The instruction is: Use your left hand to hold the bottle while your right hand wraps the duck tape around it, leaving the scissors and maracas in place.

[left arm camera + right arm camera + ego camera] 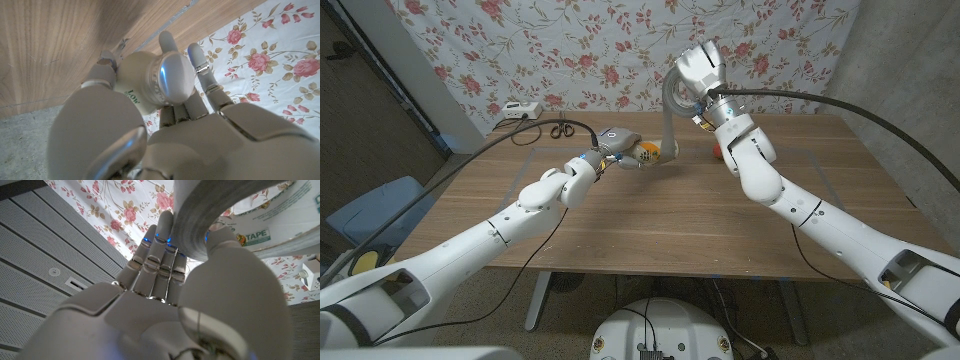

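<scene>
The left hand [613,143] holds the bottle [644,153] at the far middle of the table [650,230], its fingers [199,60] curled around the body so the silver cap [172,77] points back toward the wrist camera; the grip looks meant to keep the bottle steady and off the wood while tape is pulled against it. The right hand [700,72] is raised well above the table with the roll of duck tape [235,217] gripped between thumb and fingers [160,255], which lie pressed side by side along the roll's outer face. From the roll a grey strip of tape [669,125] runs down to the bottle, so the high hold probably serves to keep the strip taut and clear of the table. The wrapping seems under way, though how much tape already lies on the bottle cannot be told. The bottle is capped, and its contents cannot be seen; a green word on its label is only partly legible. The scissors [559,128] lie at the far edge, well apart from both hands, near a white box [519,111]. A small orange-red object [717,152], perhaps the maracas, sits just behind the right forearm.
</scene>
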Tool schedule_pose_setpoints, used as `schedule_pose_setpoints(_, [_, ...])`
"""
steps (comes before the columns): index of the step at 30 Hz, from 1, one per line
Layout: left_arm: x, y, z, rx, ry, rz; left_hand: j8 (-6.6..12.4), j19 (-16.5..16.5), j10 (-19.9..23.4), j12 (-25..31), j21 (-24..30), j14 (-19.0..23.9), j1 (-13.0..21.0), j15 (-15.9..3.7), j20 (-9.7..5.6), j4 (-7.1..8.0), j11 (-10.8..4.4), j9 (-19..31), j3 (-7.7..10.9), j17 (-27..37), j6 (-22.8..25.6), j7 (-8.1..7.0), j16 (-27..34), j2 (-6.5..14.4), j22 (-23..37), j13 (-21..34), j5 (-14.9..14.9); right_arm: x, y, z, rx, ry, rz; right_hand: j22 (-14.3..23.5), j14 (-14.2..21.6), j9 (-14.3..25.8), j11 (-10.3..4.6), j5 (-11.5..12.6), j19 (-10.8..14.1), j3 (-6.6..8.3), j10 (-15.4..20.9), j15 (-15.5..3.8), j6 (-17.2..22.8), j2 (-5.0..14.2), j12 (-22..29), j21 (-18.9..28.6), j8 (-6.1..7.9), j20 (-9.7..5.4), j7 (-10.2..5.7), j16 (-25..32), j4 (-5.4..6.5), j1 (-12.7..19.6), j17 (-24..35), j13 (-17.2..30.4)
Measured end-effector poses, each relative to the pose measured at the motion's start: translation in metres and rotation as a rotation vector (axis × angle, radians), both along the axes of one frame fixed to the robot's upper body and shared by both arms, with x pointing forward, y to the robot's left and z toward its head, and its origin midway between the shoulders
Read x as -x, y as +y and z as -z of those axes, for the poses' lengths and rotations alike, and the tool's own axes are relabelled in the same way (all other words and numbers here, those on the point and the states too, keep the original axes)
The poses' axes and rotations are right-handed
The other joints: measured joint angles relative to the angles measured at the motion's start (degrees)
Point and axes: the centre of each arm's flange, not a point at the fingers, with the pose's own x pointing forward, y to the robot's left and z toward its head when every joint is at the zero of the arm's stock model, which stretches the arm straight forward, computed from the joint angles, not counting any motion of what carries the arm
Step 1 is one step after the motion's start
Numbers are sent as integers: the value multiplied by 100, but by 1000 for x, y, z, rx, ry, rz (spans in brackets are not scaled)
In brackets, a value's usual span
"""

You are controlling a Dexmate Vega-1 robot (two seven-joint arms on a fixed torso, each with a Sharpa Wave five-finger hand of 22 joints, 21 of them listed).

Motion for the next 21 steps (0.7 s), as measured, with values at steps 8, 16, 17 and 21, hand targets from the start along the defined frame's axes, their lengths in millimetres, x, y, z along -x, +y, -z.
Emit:
schedule_pose_setpoints(8, [4, 0, -1, -8, 3, 3, -15, -4, -9, -1, 0, -1, 0, -1, -4, 0, -9, 0, 0, 10, 0, 0, -11, 0, 0, 0, 1, -10, 14, -8, 49, 31, 28, -17, 10, -17, 0, 37, -31, 0, 0, 10, 0, 0, 0, 23, -24, -31, 0, -36, 0, 0, 53, 0])
schedule_pose_setpoints(16, [9, -2, -3, -16, -5, 22, -41, -3, -8, -28, 0, -3, 0, -3, -4, 0, -9, 1, 0, 26, 0, 0, -11, 0, 1, 0, 1, -30, 23, -12, 88, 63, 69, -26, 11, -20, 0, 67, -31, 0, 0, 11, 0, 0, -1, 69, -57, -31, 0, -69, 0, 0, 83, 0])
schedule_pose_setpoints(17, [9, -3, -3, -18, -6, 26, -44, -3, -8, -27, 0, -3, 0, -3, -4, 0, -9, 1, 0, 26, 0, 0, -11, 0, 1, 0, 1, -30, 23, -12, 89, 66, 72, -26, 11, -32, 0, 77, -31, 0, 0, 11, 0, 0, -2, 87, -57, -31, 0, -85, 0, 0, 100, 0])
schedule_pose_setpoints(21, [12, -5, -6, -22, -15, 37, -61, -3, -8, -27, 0, -4, 0, -4, -4, 0, -10, 1, 0, 26, 0, 0, -41, 0, 1, 0, 1, -40, 26, -13, 103, 83, 97, -26, 21, -34, 0, 81, -53, 0, 0, 20, 0, 0, -20, 86, -77, -53, 1, -89, 0, 0, 105, 0])
